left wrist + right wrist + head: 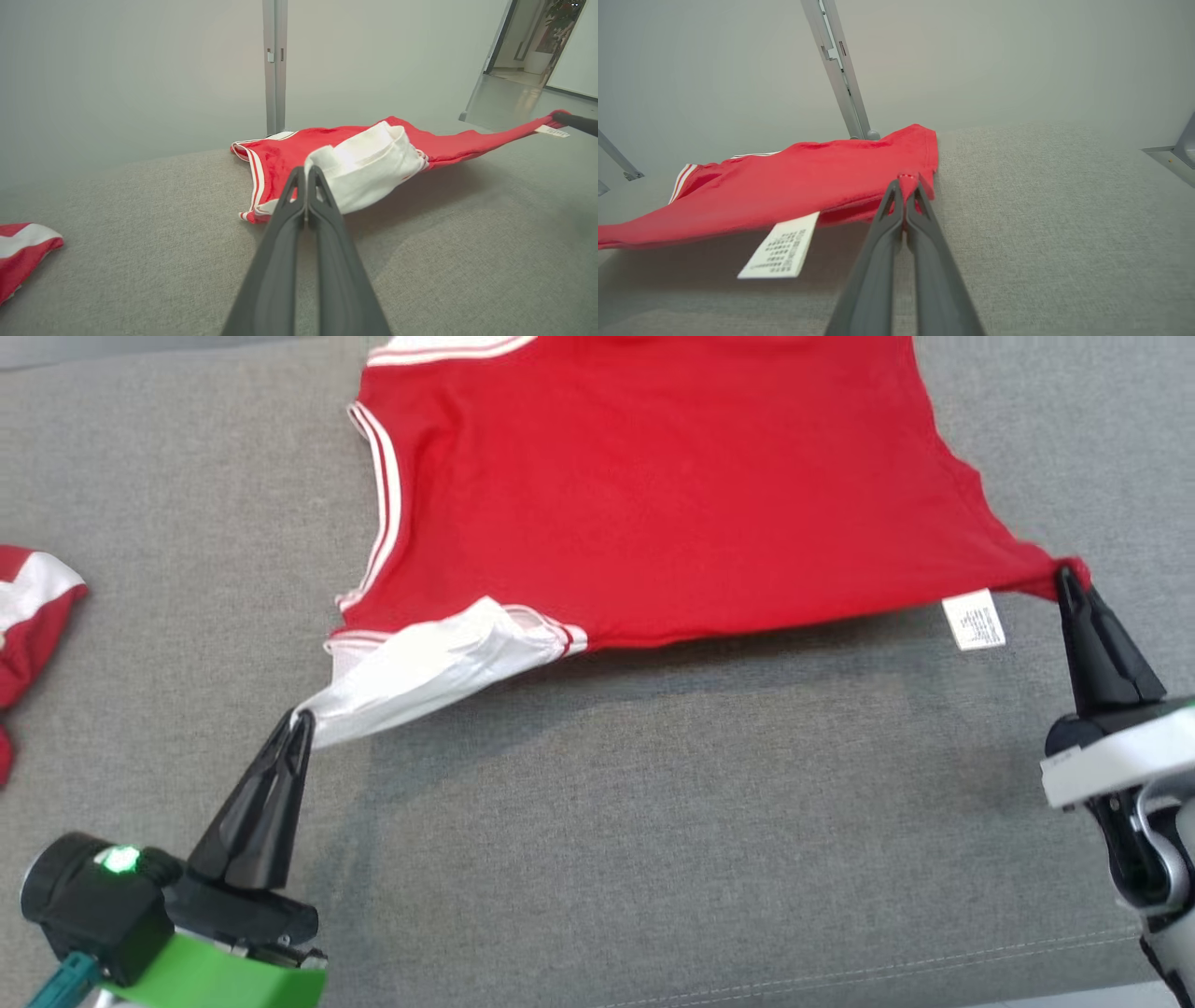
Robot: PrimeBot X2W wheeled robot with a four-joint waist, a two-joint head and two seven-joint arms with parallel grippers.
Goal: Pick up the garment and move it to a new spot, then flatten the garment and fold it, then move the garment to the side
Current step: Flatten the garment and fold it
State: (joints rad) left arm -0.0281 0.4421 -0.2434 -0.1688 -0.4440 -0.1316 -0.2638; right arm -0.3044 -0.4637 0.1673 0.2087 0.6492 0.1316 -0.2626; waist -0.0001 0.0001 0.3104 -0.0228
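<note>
The garment [653, 485] is a red top with white striped trim, stretched across the grey surface, its near edge lifted off the cloth. My left gripper [301, 721] is shut on its white corner panel [420, 667], seen up close [369, 170] in the left wrist view, where the gripper [307, 171] pinches the white fabric. My right gripper [1069, 577] is shut on the garment's red near right corner, also seen in the right wrist view [906, 181]. A white care label [974, 620] hangs below the hem near that corner [782, 252]. The garment's far end runs out of the head view.
A second red and white cloth [28, 616] lies at the left edge of the grey padded surface [653, 821]; it also appears in the left wrist view [23, 249]. A metal post [274, 65] stands behind the surface against a pale wall. An open doorway [528, 51] lies at the far right.
</note>
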